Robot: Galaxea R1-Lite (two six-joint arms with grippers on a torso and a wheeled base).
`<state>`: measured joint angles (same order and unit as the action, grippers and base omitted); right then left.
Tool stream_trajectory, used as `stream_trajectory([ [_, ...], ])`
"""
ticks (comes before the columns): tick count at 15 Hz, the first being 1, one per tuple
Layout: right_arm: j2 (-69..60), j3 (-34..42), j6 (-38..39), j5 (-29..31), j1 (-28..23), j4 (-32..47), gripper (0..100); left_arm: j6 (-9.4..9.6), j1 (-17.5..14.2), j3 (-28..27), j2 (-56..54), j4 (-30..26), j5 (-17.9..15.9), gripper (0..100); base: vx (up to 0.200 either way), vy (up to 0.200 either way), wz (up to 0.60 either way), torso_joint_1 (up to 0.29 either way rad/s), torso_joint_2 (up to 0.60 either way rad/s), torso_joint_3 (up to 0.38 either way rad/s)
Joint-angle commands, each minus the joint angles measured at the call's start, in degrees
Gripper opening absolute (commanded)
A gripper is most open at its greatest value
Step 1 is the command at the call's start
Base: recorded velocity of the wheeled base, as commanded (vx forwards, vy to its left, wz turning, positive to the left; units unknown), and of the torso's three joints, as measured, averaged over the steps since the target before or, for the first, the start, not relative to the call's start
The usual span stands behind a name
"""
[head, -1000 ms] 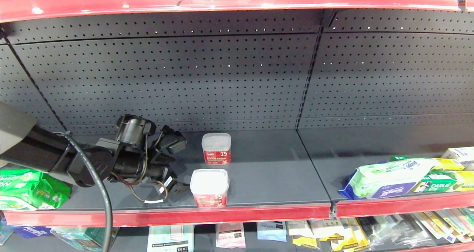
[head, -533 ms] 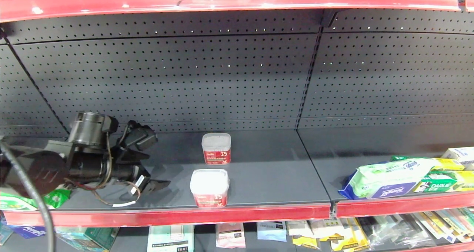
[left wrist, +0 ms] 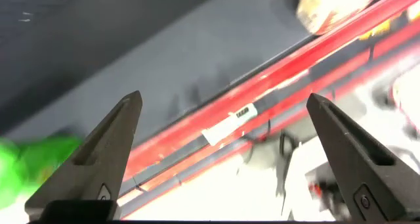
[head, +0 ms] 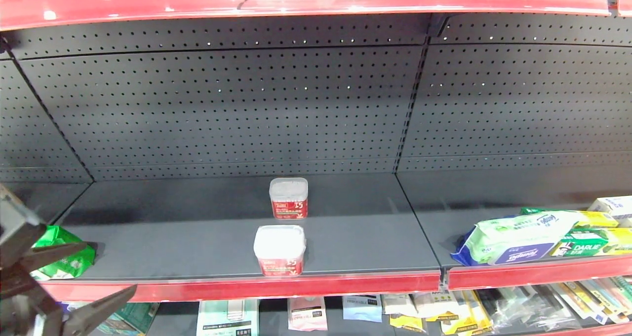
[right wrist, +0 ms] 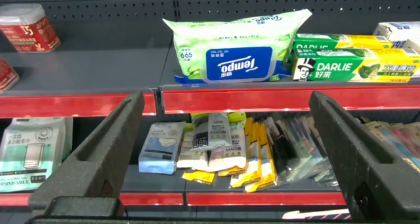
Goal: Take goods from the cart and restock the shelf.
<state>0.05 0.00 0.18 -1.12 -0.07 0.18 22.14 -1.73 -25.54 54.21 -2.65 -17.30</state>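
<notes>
The front tub, white-lidded with a red label, stood upright at the lip of the shelf, its label turned outward, as I judged, so a shopper could read it. The rear tub stood straight behind it, apart from it and nearer the pegboard, so the two made a file running front to back. I took that as the start of a row, with bare shelf on both sides of the front tub for more.

My left pincer hung well to the left of the front tub and lower, down by the red rail, with its jaws spread wide and nothing between them. Empty and off the shelf like that, it looked free to go to the cart for the next item. A green pack lay at the shelf edge, also to the left of the front tub and just beside that pincer.

My right pincer was spread wide and empty too. It faced the shelving to the right of the front tub, where a wet-wipes pack lay in the neighbouring bay with toothpaste boxes beyond it. Those goods filled that bay's front, which I judged was why the tubs went where they stood.
</notes>
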Motion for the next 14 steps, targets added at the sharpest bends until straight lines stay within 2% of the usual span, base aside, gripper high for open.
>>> stream_trajectory([
  [1,0.0,0.0,0.0,0.0,0.1,0.0,100,-7.28,-1.9,3.4,-17.4,-3.5,-0.3,100,0.000,0.000,0.00,0.000,0.00,0.000],
  [2,0.0,0.0,0.0,0.0,0.0,0.0,100,-10.36,-1.9,3.9,-18.4,-3.5,-0.3,100,0.000,0.000,0.00,0.000,0.00,0.000],
  [4,0.0,0.0,0.0,0.0,0.0,0.0,100,-13.52,-1.8,4.2,-19.1,-3.2,-0.3,100,0.000,0.000,0.00,0.000,0.00,0.000],
  [11,0.0,0.0,0.0,0.0,0.1,0.0,100,-13.35,-0.8,11.4,-24.5,-2.0,-1.3,100,0.000,0.000,0.00,0.000,0.00,0.000],
  [14,0.0,0.0,0.0,0.0,0.0,0.0,100,-13.35,-0.6,12.5,-26.3,-2.0,-2.8,100,0.000,0.000,0.00,0.000,0.00,0.000],
])
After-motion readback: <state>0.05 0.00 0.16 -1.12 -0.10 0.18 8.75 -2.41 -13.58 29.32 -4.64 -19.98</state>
